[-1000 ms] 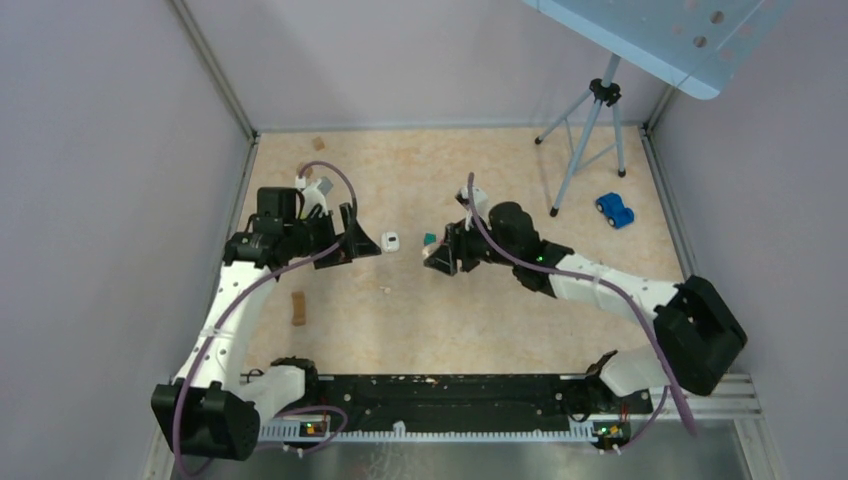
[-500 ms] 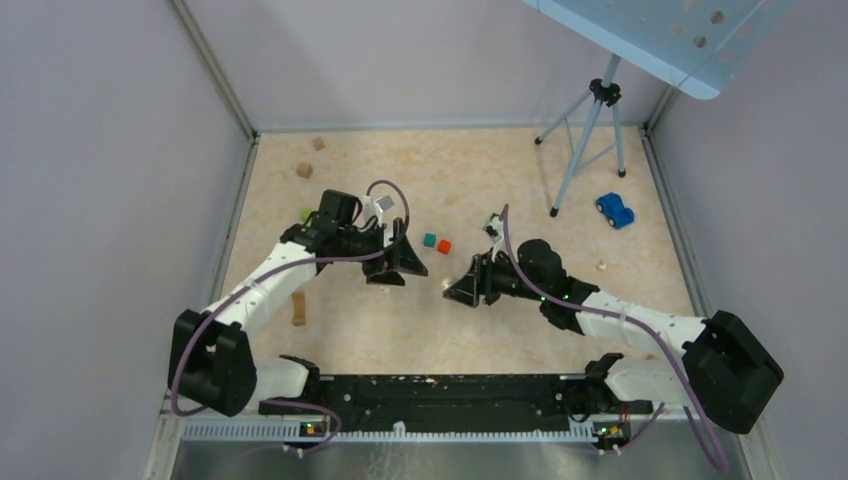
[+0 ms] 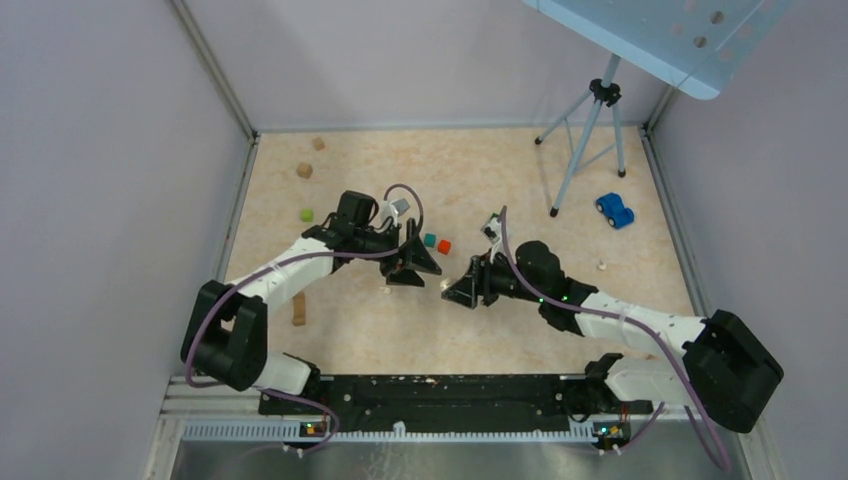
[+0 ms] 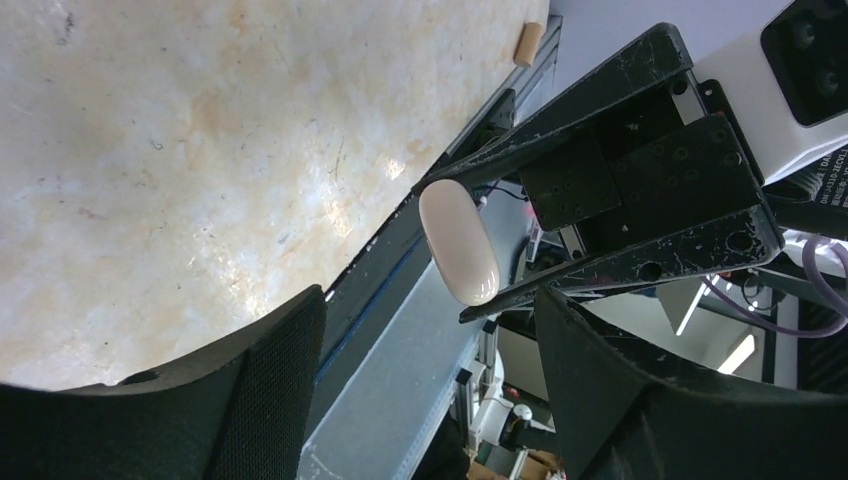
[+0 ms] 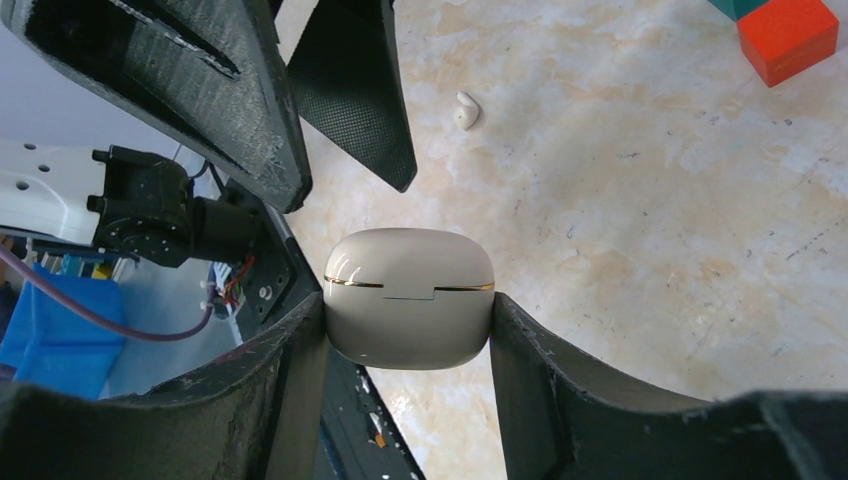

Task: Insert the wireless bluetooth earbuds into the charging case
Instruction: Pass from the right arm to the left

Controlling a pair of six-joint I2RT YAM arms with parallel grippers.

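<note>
Where the arms meet over the beige marbled counter in the top view, the right tool pinches the small cream-beige rounded plastic charging case, just right of the left tool. Left wrist: its fingers stand apart, empty. Right wrist: fingers clamp the closed case; a tiny white plastic earbud lies on the counter beyond.

The top camera looks steeply down from high behind the near edge of the table, far enough off to take in all of it. Each wrist camera sits close behind its own fingers and looks out between them; the two face each other over mid-table, so both show the case, the left view with the right gripper and the right view with the left gripper
</note>
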